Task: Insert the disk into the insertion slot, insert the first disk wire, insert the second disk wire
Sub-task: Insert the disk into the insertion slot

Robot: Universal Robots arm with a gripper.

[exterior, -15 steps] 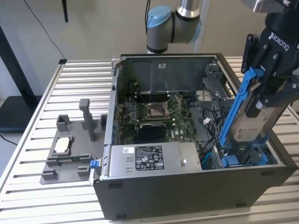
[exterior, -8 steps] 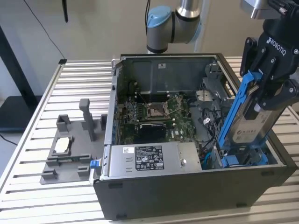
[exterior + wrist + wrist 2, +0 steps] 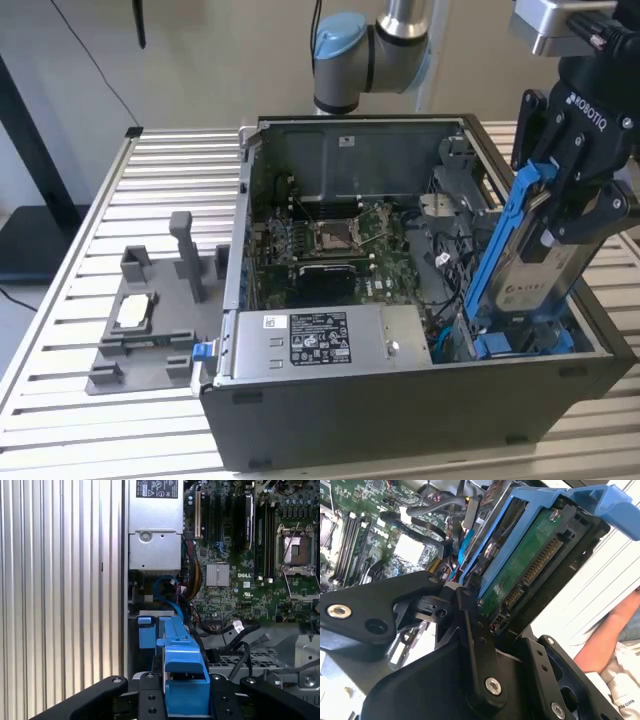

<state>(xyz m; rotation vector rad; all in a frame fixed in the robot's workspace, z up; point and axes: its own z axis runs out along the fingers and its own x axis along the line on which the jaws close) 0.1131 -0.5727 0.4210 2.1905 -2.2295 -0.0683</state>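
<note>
Pincer point(image 3: 563, 212) is closed on the disk point(image 3: 528, 282), with its black fingers point(image 3: 596, 215) pressing the 2 long sides of the blue carrier frame point(image 3: 500, 245). The disk is off the table and steeply tilted, its upper end leaning toward the exterior view's right. Its lower end is down inside the open computer case point(image 3: 400, 410), at the blue drive bay point(image 3: 497, 345) in the near corner on that side. Cannot tell whether the two touch.

In the second wrist view, the disk's green circuit board point(image 3: 530, 565) with its connector row faces the camera. A person's arm point(image 3: 615, 625) lies beyond the case.

In the first wrist view, the carrier's blue end tab point(image 3: 184, 675) sits between the 2 fingers.

The motherboard point(image 3: 330, 240) fills the case floor. The grey power supply box point(image 3: 305, 338) lies along the near wall, beside the bay.

The case stands on a slatted metal table point(image 3: 160, 170). A grey fixture point(image 3: 140, 330) sits just beside it on the exterior view's left.
</note>
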